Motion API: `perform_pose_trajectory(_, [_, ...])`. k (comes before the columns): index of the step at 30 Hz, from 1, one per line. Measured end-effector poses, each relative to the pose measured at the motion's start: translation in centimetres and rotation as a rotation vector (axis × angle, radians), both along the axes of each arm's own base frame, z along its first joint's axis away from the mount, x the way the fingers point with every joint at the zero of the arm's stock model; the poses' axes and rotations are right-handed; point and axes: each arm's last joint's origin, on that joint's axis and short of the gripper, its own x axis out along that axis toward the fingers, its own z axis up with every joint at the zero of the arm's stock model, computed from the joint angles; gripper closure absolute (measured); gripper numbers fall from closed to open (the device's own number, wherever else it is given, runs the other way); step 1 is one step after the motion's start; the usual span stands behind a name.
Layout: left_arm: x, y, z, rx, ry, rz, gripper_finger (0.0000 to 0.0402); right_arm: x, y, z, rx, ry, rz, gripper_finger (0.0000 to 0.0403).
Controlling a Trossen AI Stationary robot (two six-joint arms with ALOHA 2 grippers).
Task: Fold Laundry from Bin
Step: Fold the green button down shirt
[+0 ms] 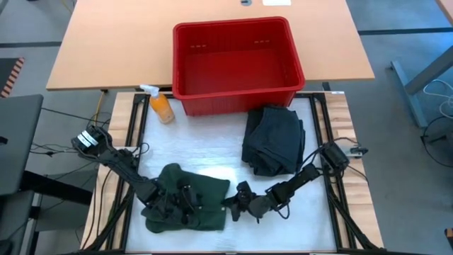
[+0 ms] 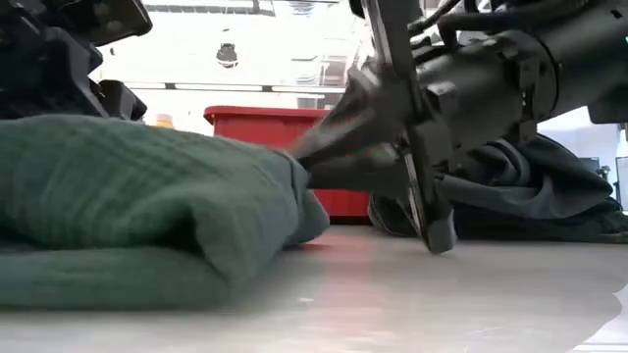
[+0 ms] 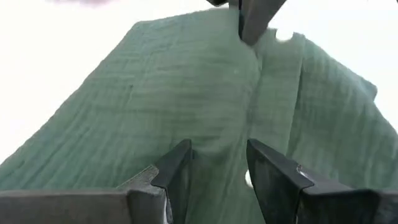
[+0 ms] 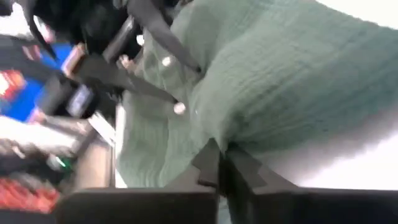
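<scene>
A dark green garment (image 1: 195,193) lies bunched and partly folded on the white table top near the front edge. It also shows in the low view (image 2: 128,196). My left gripper (image 1: 178,205) is over the middle of it, open, its fingers pointing down at the cloth (image 3: 186,93). My right gripper (image 1: 233,204) is at the garment's right edge, low over the table and shut on the cloth (image 4: 298,81). The red bin (image 1: 233,92) stands at the far side. A pile of dark garments (image 1: 274,140) lies in front of the bin, to the right. My left gripper (image 3: 217,165) has its open fingers on either side of a ridge of the green cloth; I cannot tell whether they touch it. My right gripper (image 4: 222,163) pinches the garment's rounded right-hand edge (image 2: 294,162) between its two fingers, coming nearly level from the table's right. The garment rests on the table.
An orange spray bottle (image 1: 161,105) stands left of the bin. The dark pile also shows behind my right gripper in the low view (image 2: 549,196). Bare white table top lies between the green garment and the bin, and near the front right corner.
</scene>
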Motion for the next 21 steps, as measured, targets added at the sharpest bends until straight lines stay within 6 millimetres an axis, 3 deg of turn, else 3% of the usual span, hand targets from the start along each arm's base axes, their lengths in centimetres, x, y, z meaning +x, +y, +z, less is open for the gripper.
perform_pose_trajectory(2, [0.3, 0.1, 0.2, -0.017, -0.021, 0.007, 0.0259, -0.2, -0.2, 1.1, -0.077, 0.022, 0.04, 0.0382])
perform_pose_trajectory(7, [1.1, 0.1, 0.9, -0.035, -0.103, -0.009, 0.0259, -1.7, -1.2, 5.4, -0.142, 0.152, 0.119, 0.0385])
perform_pose_trajectory(15, [3.7, 0.2, 0.5, -0.015, -0.269, -0.038, 0.0259, -8.8, -2.9, 12.1, -0.12, 0.458, 0.338, 0.0386])
perform_pose_trajectory(21, [6.7, 0.7, -0.5, -0.026, -0.302, -0.059, 0.0259, -12.7, -4.0, 16.4, -0.069, 0.454, 0.369, 0.0386])
